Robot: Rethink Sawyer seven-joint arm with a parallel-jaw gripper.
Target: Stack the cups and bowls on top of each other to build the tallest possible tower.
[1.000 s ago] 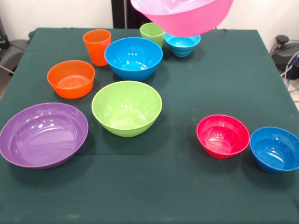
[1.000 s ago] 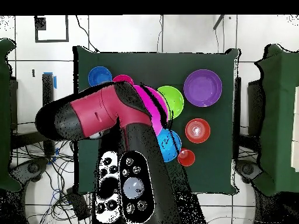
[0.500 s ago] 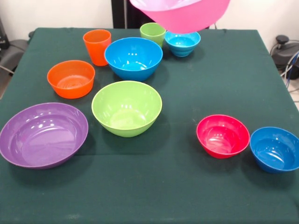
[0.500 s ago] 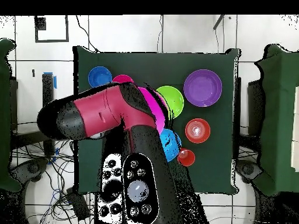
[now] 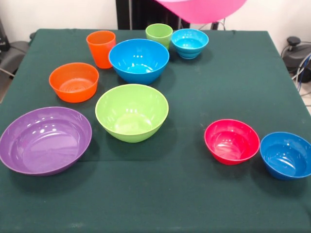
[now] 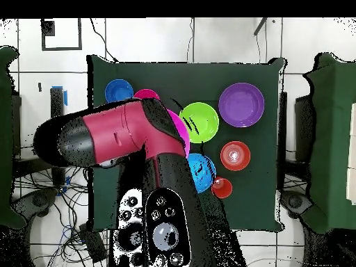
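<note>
Huge glossy pink plastic bowl (image 5: 201, 9) lifted high above green-clothed counter (image 5: 218, 87), mostly out of view. Claw hidden; grip closed on bowl. Risk: slipping, dropping onto bowls below.

8 bowls (image 5: 131, 112) are showing, 7 sitting on the table and 1 pink overhead, and 2 cups (image 5: 101, 48) are standing.

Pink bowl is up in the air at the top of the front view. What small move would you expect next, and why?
Probably a further lift, up out of the front view. The pink bowl hangs high above the middle of the table. As the widest piece it suits a tower base, and nothing is stacked yet. The gripper itself is hidden under the arm.
</note>
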